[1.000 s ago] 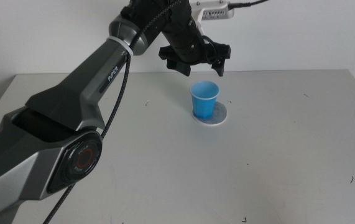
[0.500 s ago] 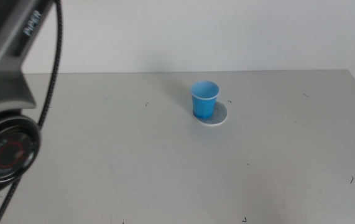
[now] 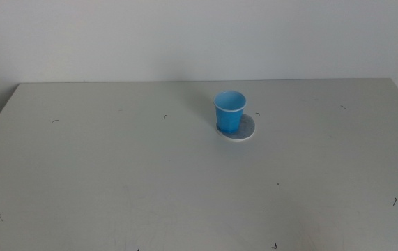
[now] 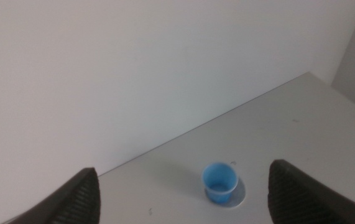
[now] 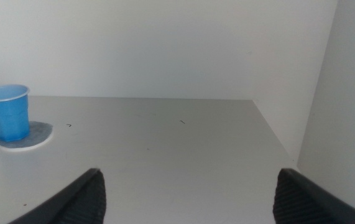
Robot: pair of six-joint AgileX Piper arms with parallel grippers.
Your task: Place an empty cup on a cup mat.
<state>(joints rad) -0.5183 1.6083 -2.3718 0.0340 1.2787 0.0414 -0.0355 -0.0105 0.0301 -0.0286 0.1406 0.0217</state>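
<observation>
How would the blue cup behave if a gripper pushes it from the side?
The cup looks like thin paper and shows nothing inside, so it is probably very light. Being tall and narrower at its base, it would likely tip or slide off the mat easily.

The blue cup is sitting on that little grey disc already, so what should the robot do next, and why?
Probably nothing more than hold both arms back. The cup stands upright on the cup mat, off-centre but fully on it, and the left pincer and right pincer are open, well away.
</observation>
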